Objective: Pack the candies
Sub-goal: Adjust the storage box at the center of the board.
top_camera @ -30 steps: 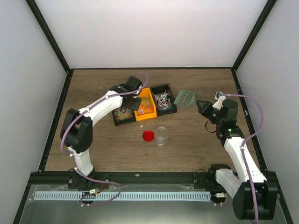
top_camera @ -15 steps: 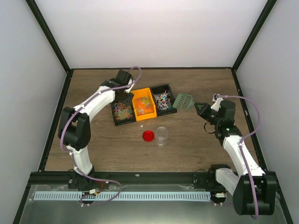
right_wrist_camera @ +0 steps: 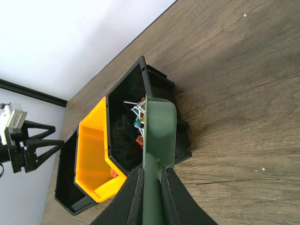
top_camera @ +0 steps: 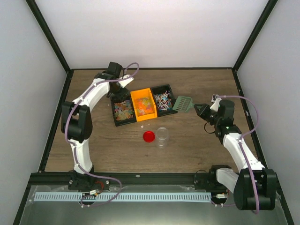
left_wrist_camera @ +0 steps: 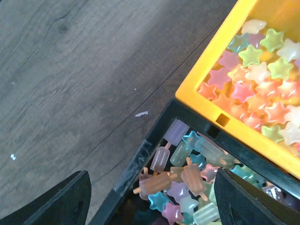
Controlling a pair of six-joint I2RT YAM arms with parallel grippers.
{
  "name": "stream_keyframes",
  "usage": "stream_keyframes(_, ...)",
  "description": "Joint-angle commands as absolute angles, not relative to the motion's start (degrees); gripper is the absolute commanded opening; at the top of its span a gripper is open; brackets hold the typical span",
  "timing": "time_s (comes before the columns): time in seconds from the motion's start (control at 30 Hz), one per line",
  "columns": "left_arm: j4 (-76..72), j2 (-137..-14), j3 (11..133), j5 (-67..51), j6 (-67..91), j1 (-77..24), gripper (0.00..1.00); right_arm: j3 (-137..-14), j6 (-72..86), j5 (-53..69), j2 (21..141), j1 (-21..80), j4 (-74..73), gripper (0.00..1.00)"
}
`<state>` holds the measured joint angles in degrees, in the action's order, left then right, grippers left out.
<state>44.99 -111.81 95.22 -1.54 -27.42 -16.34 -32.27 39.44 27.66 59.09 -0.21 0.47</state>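
The candies lie in three bins. Pastel popsicle and star candies [left_wrist_camera: 187, 176] fill the left black bin [top_camera: 117, 123]. Star candies [left_wrist_camera: 255, 89] fill the orange bin [top_camera: 149, 118]. Stick-like candies [top_camera: 162, 99] sit in the right black bin [top_camera: 172, 111]. My left gripper [left_wrist_camera: 151, 174] hangs open over the left bin's back corner, holding nothing; it also shows from above [top_camera: 121, 95]. My right gripper [right_wrist_camera: 152, 187] is shut on the handle of the green scoop [right_wrist_camera: 159, 126]. The scoop's blade [top_camera: 183, 103] is at the right bin's outer edge.
A clear jar [top_camera: 162, 136] stands upright in front of the bins, with the round red lid [top_camera: 149, 136] lying just left of it. Black frame posts and white walls close in the wooden table [top_camera: 93, 145] on three sides.
My left arm has swung back and left, from over the orange bin to the left black bin's far corner, and its jaws have widened. The right gripper has lowered the scoop a little.
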Motion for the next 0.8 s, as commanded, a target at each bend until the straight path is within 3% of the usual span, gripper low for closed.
stream_keyframes(0.0,49.5,-116.4,99.3,-4.9,-37.5,-16.0,0.73,-35.4,37.4,27.9,60.2,-0.9,0.4,0.01)
stream_keyframes(0.4,50.5,-123.8,105.8,-2.6,-41.4,-13.8,0.61,-35.4,37.5,27.8,61.8,-0.9,0.7,0.01)
stream_keyframes(0.47,50.6,-124.5,106.3,-2.2,-41.5,-13.4,0.52,-35.1,37.6,27.9,62.0,-0.9,0.9,0.01)
stream_keyframes(0.53,50.5,-124.8,106.6,-2.1,-41.2,-13.0,0.34,-35.0,37.7,27.8,62.0,-0.9,0.9,0.01)
stream_keyframes(0.77,48.1,-124.7,105.0,-1.8,-39.3,-12.1,0.26,-34.5,38.3,28.0,61.8,-0.9,1.3,0.01)
